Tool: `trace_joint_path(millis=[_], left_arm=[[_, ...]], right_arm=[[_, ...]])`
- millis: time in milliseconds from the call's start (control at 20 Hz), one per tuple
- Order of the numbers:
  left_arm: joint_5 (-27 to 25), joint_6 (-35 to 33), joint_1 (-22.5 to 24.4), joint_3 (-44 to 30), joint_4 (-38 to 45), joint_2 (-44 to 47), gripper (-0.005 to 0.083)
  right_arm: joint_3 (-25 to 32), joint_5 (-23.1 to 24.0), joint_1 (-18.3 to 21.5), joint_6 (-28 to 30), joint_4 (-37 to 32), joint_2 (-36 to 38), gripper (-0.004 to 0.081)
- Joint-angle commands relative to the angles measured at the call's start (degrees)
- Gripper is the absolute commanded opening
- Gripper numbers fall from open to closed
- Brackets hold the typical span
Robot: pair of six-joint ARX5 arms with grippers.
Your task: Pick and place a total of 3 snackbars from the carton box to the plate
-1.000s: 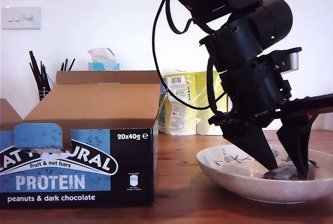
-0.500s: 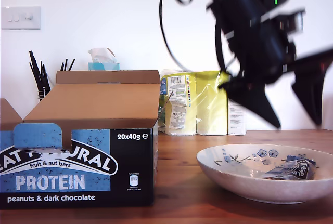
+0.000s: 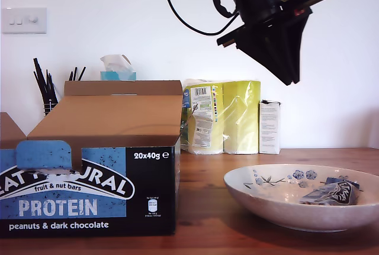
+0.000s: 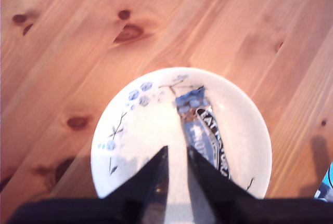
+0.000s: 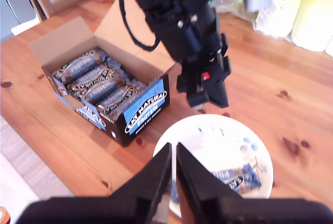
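plate [image 3: 278, 210]: holding one snackbar [image 4: 205, 130] | carton box [image 5: 112, 99]: holding rows of bars, sitting beside plate on worktop [image 4: 62, 31] | my first tool [image 4: 177, 174]: hovering above plate, nearly pressed together, gripping nothing | my second tool [image 5: 173, 174]: likewise

I see one snackbar [image 3: 330, 193] lying flat in the flowered cream plate [image 3: 260, 199] at the exterior view's lower right; more snackbars [image 5: 99, 83] fill the open carton box [image 3: 89, 193] at lower left.

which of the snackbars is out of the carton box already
The single snackbar lying in the plate; all the other snackbars sit packed in rows inside the carton box.
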State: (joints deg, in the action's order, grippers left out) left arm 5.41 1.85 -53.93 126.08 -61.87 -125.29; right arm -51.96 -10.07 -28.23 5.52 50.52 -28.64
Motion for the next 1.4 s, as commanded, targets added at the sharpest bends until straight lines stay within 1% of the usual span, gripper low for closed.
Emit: trace_joint_path(millis=[0, 150, 300, 450, 650, 850, 950, 1000, 1050, 1150, 1250, 1350], left_arm=[[-0.35, -0.52, 0.00, -1.70, -0.17, 2.51, -0.0014], [-0.77, -0.87, 0.59, -5.22, 1.49, 6.43, -0.0015], [-1.44, -1.49, 1.88, -11.96, 4.66, 12.11, -0.0016], [-1.44, -1.60, 4.42, -23.37, 9.92, 20.20, -0.0016], [-1.46, -1.55, 8.72, -39.63, 16.46, 33.09, -0.0016], [-3.43, -0.35, 14.82, -52.76, 17.55, 44.85, -0.0020], [-4.87, 1.27, 18.32, -57.55, 16.50, 49.33, -0.0020], [-5.55, 2.49, 19.82, -59.14, 15.58, 50.88, -0.0020], [-7.54, 4.59, 21.53, -60.17, 13.94, 51.76, -0.0020], [-12.50, 11.43, 24.28, -60.39, 9.18, 51.76, -0.0020], [-14.23, 13.90, 25.29, -60.39, 7.32, 50.51, -0.0019], [-15.41, 15.63, 25.31, -60.39, 7.04, 48.24, -0.0007]], right_arm=[[0.55, -0.46, -0.11, 0.46, -2.01, -0.07, -0.0013], [0.55, -0.46, -0.11, 0.63, -2.95, -0.07, -0.0013], [0.83, -0.46, -0.11, 2.32, -3.89, -0.09, -0.0013], [2.45, -0.55, -0.11, 2.32, -7.17, -0.09, -0.0013], [5.44, -3.58, -0.11, 2.05, -11.45, -0.46, -0.0013], [6.12, -4.66, -0.13, 2.10, -12.37, -3.37, -0.0013], [6.12, -5.22, -0.15, 2.10, -13.75, -4.74, -0.0013], [6.12, -5.62, -0.15, 2.12, -14.40, -5.33, -0.0013], [6.12, -6.01, -0.15, 2.12, -15.02, -5.92, -0.0013], [6.12, -6.12, -0.15, 2.14, -15.87, -6.95, -0.0013], [6.12, -6.40, -0.15, 2.29, -16.39, -7.87, -0.0013], [6.12, -6.51, -0.15, 2.34, -17.07, -8.96, -0.0013]])
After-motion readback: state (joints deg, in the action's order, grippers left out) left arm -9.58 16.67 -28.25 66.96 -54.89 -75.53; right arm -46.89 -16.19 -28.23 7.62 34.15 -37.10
